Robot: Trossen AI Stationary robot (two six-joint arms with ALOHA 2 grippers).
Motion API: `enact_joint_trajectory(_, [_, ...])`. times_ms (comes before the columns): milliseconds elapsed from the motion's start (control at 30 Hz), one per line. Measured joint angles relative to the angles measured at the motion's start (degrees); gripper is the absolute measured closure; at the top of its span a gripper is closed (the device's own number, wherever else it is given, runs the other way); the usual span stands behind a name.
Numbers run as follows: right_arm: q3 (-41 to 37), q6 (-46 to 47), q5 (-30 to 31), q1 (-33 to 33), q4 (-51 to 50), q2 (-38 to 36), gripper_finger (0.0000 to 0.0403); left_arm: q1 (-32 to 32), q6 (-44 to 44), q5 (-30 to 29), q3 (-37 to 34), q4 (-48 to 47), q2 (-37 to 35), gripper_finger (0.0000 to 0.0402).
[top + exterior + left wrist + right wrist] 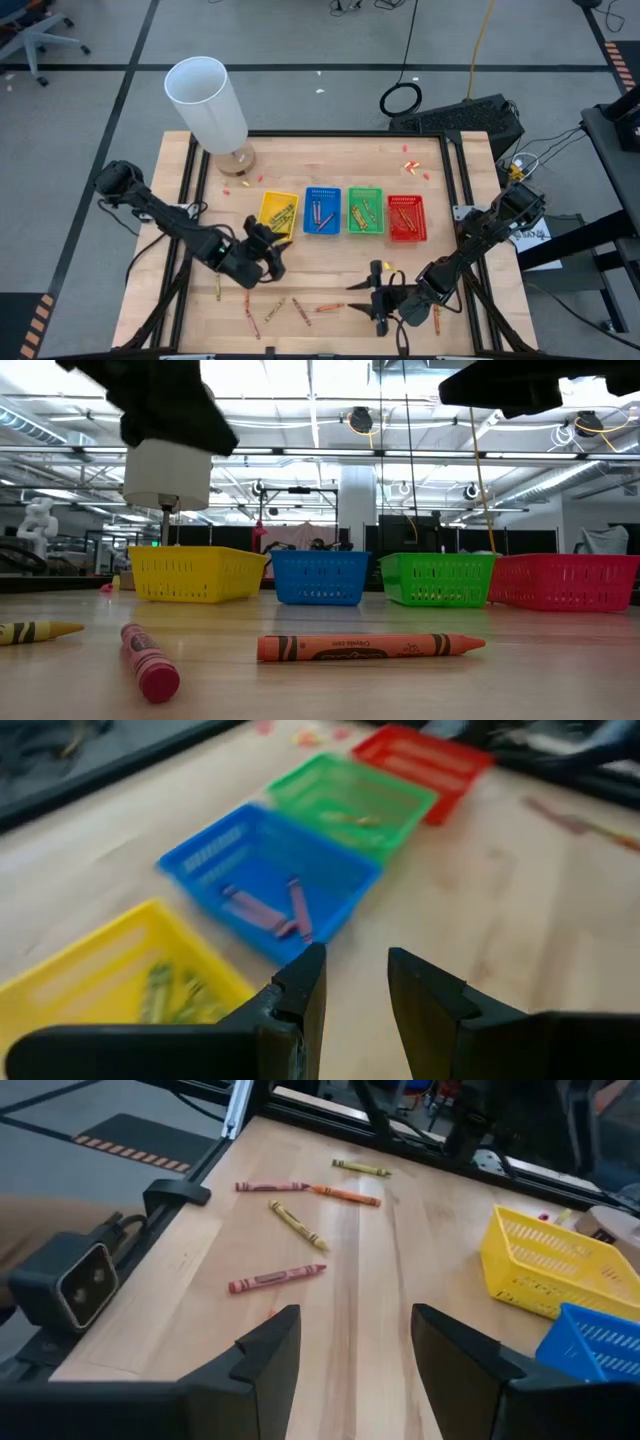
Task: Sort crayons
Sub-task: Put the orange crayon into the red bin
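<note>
Wooden tabletop: loose crayons lie near its front edge, others already sorted in four trays. Your left gripper hangs empty, fingers parted, beside the yellow tray; your right gripper spreads wide, empty. You're between picks; next, reach a loose crayon.

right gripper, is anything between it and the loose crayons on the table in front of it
Nothing visible. The right gripper stands open and empty above bare wood, and the nearest loose red crayon lies ahead of its fingers with only table between; the yellow tray sits off to the side.
</note>
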Motion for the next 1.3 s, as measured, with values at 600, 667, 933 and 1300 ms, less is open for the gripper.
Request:
enact_joint_trajectory(600, [0.00,4.51,-6.42,-0.12,-1.79,0.00,0.0227,-2.90,10.28,0.38,0.02,8.30,0.85,0.0293])
enact_joint_trajectory(667, [0.00,4.99,-6.43,-0.31,-1.66,0.16,0.0227,-3.06,10.28,0.41,0.02,8.45,1.33,0.0293])
enact_joint_trajectory(933, [0.02,6.00,-9.88,-1.93,0.34,3.18,0.0227,-3.04,10.59,0.52,0.04,8.25,2.16,0.0293])
enact_joint_trajectory(1300, [0.02,6.94,-18.95,-5.26,6.05,8.10,0.0227,-3.08,10.54,1.78,0.04,8.41,2.16,0.0293])
